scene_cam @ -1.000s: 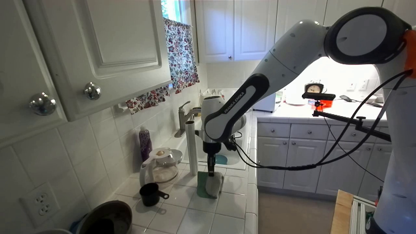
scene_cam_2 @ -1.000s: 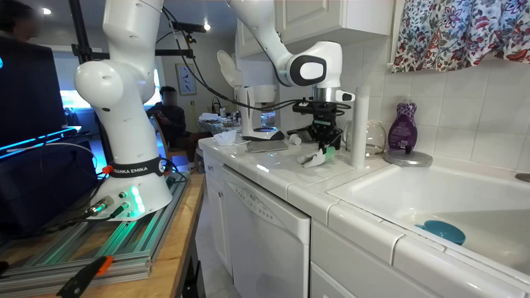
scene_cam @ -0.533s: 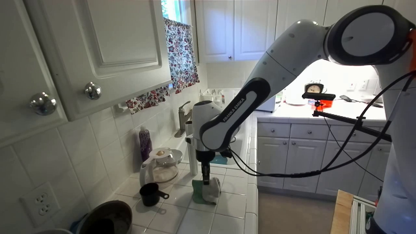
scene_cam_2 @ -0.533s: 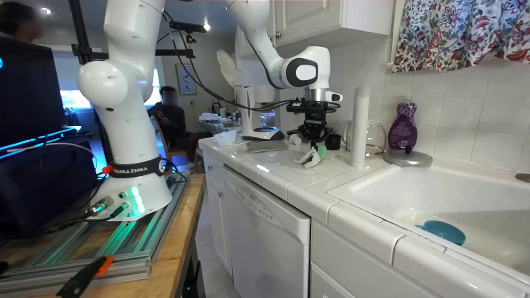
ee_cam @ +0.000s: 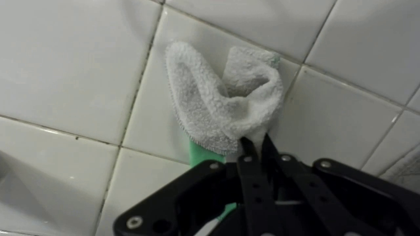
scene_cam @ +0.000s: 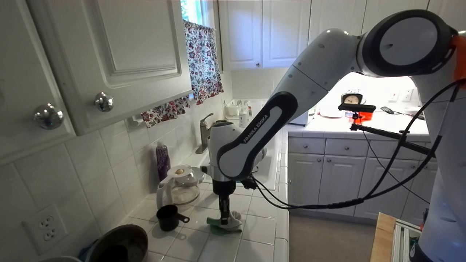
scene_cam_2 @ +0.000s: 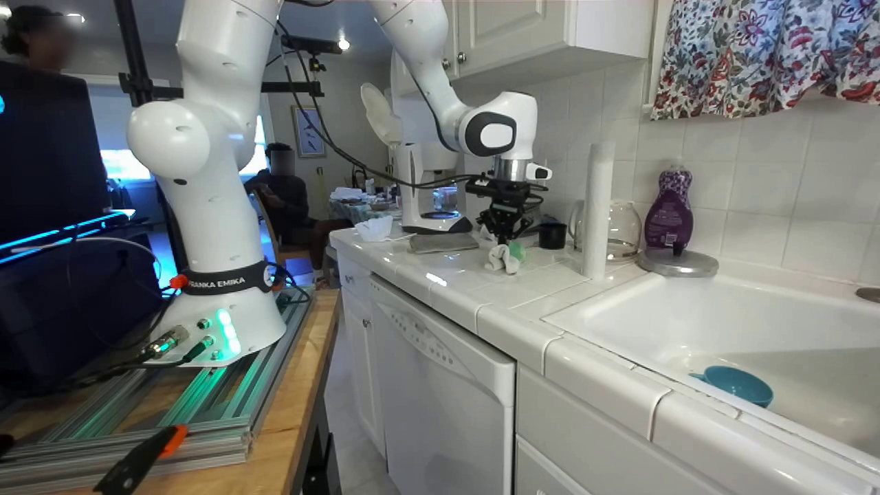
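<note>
My gripper is shut on a small white-and-green cloth, pinching a gathered fold of its white side between the fingertips. The white part bunches into loops beyond the fingers, and a green part shows below and to the left, partly covered by the jaws. In both exterior views the gripper points down, with the crumpled cloth at the tiled counter. A black measuring cup stands close by, toward the wall.
A glass carafe, a tall white roll and a purple bottle stand near the wall. A pot lid lies by the sink, which holds a teal cup. A dark pot and a folded grey cloth are on the counter.
The gripper has travelled along the counter away from the sink and come lower, dragging the cloth along. The cloth is more bunched up now. The jaws have stayed shut.
</note>
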Controlling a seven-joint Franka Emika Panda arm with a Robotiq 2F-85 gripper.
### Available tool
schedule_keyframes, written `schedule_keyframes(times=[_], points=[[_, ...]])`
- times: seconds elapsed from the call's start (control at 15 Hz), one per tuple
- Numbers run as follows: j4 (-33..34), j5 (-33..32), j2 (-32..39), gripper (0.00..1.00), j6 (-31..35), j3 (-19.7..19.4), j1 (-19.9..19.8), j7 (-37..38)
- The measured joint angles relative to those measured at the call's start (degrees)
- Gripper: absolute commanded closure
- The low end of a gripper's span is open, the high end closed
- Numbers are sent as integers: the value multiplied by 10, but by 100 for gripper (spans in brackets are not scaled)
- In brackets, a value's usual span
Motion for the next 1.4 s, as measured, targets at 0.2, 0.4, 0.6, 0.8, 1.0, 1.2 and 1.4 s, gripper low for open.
schedule_keyframes(times=[0.2, 0.4, 0.6, 0.8, 1.0, 1.2, 1.4], points=[[-1, 48, 8, 98, 1, 22, -17, -39], [-1, 77, 17, 60, -7, 29, -30, -64], [0, 79, 19, 40, -25, 29, -33, -68], [1, 79, 17, 18, -35, 29, -31, -68], [1, 79, 9, 1, -38, 29, -31, -68], [0, 79, -9, 0, -42, 28, -31, -69], [-2, 79, -32, 27, -42, 27, -30, -69]])
